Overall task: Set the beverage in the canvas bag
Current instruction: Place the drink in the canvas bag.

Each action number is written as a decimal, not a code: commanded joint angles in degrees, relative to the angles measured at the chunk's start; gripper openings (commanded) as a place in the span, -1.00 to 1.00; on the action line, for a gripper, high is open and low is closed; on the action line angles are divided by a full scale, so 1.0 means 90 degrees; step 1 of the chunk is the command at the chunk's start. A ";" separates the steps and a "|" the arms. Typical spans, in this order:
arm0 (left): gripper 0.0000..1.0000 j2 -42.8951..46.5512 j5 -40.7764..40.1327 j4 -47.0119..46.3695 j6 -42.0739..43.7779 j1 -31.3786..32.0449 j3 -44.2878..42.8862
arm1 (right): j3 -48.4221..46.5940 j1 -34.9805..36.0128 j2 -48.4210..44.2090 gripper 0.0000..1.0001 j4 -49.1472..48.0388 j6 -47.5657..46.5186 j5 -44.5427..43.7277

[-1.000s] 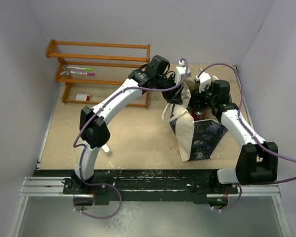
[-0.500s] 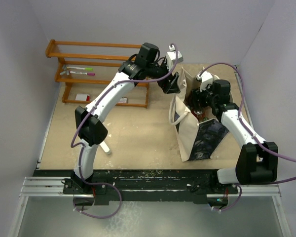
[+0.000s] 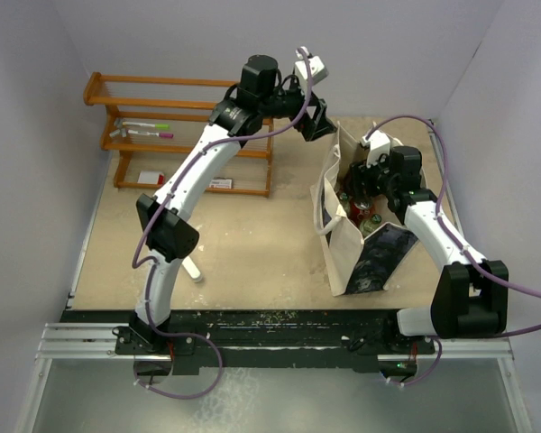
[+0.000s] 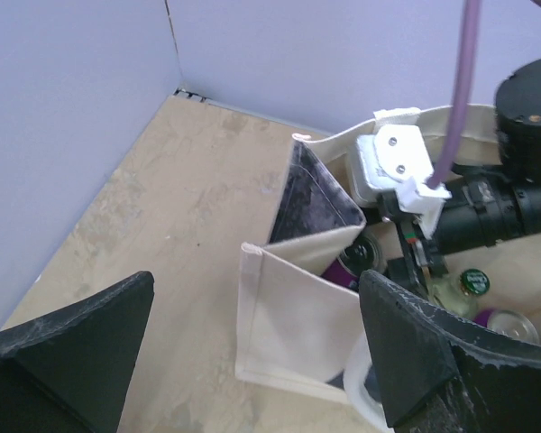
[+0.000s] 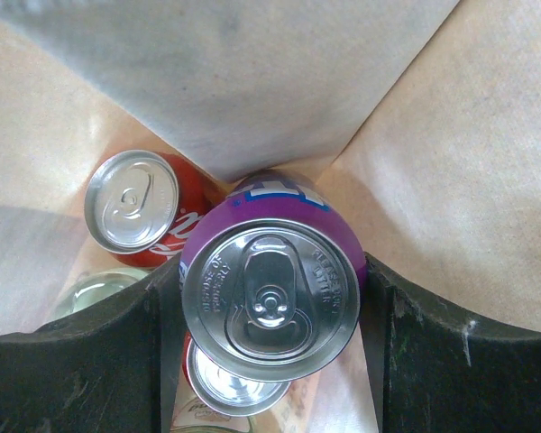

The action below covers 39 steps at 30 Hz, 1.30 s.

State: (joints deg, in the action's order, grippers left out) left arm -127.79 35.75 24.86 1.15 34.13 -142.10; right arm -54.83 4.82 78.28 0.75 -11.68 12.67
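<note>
The cream canvas bag (image 3: 344, 250) with a dark printed side stands at the right middle of the table, its mouth open. My right gripper (image 3: 362, 189) is inside the mouth, shut on a purple beverage can (image 5: 270, 289) and holding it upright above other cans. A red can (image 5: 133, 202) and another can top (image 5: 234, 383) lie below it in the bag. My left gripper (image 3: 315, 123) is open and empty, raised above and behind the bag. In the left wrist view the bag's corner (image 4: 293, 316) lies between my open fingers (image 4: 72, 356).
A wooden rack (image 3: 180, 113) with markers stands at the back left, with a small red-and-white card (image 3: 151, 178) on its lowest shelf. A small white object (image 3: 195, 271) lies near the left arm. Walls close in at the left, back and right.
My left gripper has left the bag's rim and moved up and toward the back. The bag's mouth stands wider open. The right arm has hardly moved.
</note>
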 commanded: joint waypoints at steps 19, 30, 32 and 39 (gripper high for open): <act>0.70 -0.0913 0.1066 -0.1239 -0.1374 0.0100 -0.0314 | 0.0086 0.0040 -0.0511 -0.70 -0.0538 0.0244 0.0176; -0.21 -0.0597 0.0416 -0.0972 -0.1322 0.0138 0.0087 | 0.0069 0.0089 -0.0223 -0.68 -0.0817 0.0248 0.0031; -0.48 -0.0504 0.0273 -0.0931 -0.1323 0.0143 0.0178 | 0.0049 0.0090 -0.0186 -0.68 -0.0835 0.0248 0.0019; -1.00 -0.0047 -0.0164 -0.0722 -0.1286 0.0143 0.0564 | 0.0239 0.0090 -0.0277 -0.68 -0.1041 0.0341 -0.0003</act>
State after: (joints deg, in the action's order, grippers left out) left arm -133.88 38.96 18.96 -10.76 35.51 -138.56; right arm -52.99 5.04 77.19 -0.73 -10.57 11.46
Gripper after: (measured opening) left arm 0.043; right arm 0.688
